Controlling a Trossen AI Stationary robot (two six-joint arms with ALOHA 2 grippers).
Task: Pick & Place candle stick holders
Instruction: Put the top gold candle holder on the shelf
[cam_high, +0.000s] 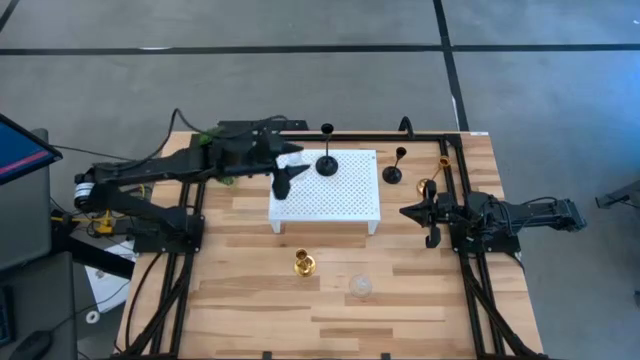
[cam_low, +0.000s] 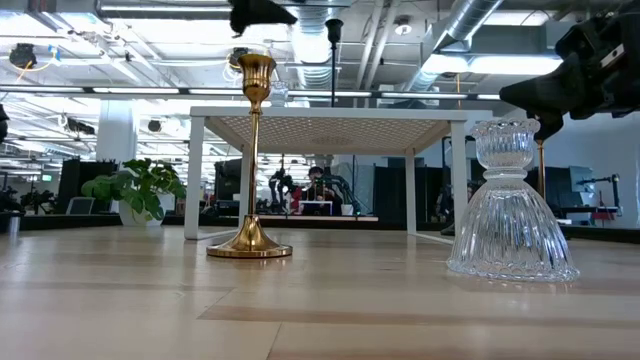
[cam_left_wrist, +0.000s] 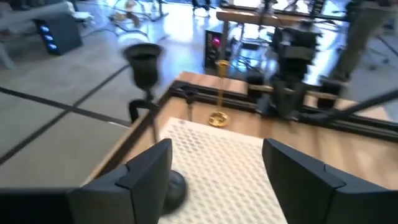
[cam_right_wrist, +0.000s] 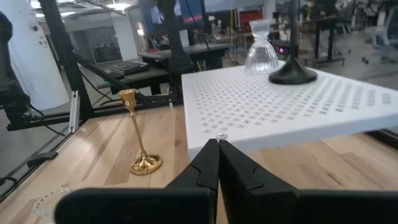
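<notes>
left gripper (cam_high: 287, 177) fingers spread above white platform (cam_high: 350, 205).

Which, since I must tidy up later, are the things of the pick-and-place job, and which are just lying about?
Lying about: green plant; white perforated platform.
Job: black holder on the platform; black holder on the table; front gold holder; right gold holder; front glass holder; glass holder on the platform.
</notes>
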